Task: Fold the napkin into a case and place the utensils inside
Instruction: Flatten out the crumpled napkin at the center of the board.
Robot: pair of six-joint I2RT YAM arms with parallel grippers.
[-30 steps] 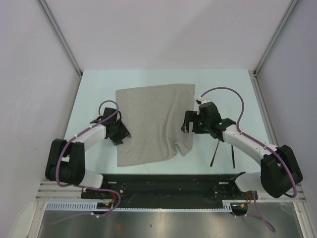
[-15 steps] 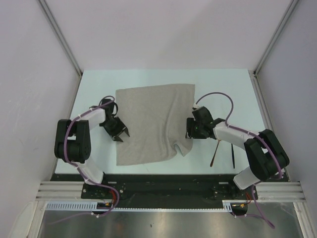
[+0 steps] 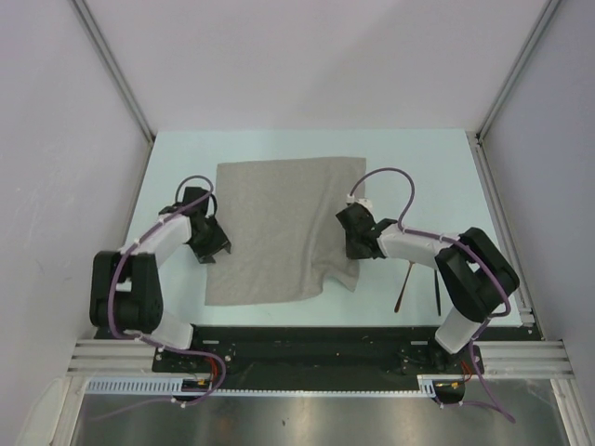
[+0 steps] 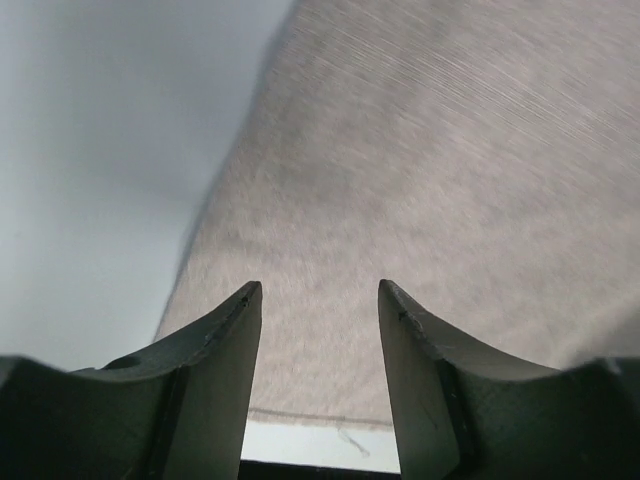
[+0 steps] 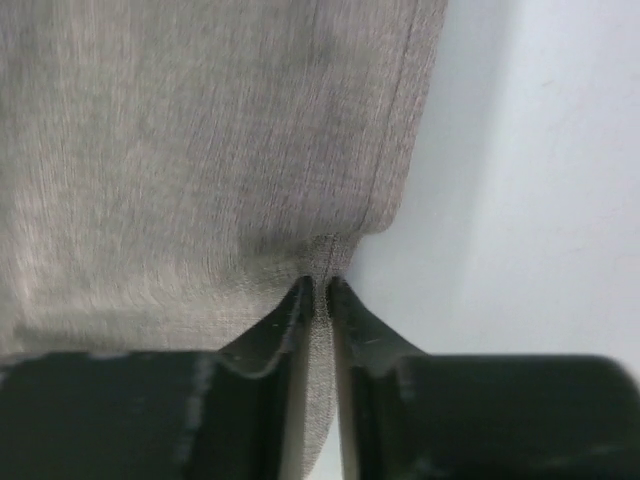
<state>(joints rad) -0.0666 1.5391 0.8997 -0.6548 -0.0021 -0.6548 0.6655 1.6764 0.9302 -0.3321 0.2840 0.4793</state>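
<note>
On the pale table (image 3: 437, 167) before me, the soft grey-beige cloth napkin (image 3: 279, 223) lies spread nearly flat, its near right corner rumpled. The black two-finger right gripper (image 5: 320, 290) pinches the cloth's right hem, jaws almost together with fabric between them. The left gripper (image 4: 318, 300) sits over the left edge, jaws apart, holding nothing. I'd say the napkin is being straightened out; next the right must pull its side out to the right while the left moves away open. The shiny copper-orange fork (image 3: 402, 288) and thin black utensil (image 3: 437, 293) lie just right of the napkin, their far ends hidden under the right arm. Whether the left fingertips touch the cloth I cannot tell.
</note>
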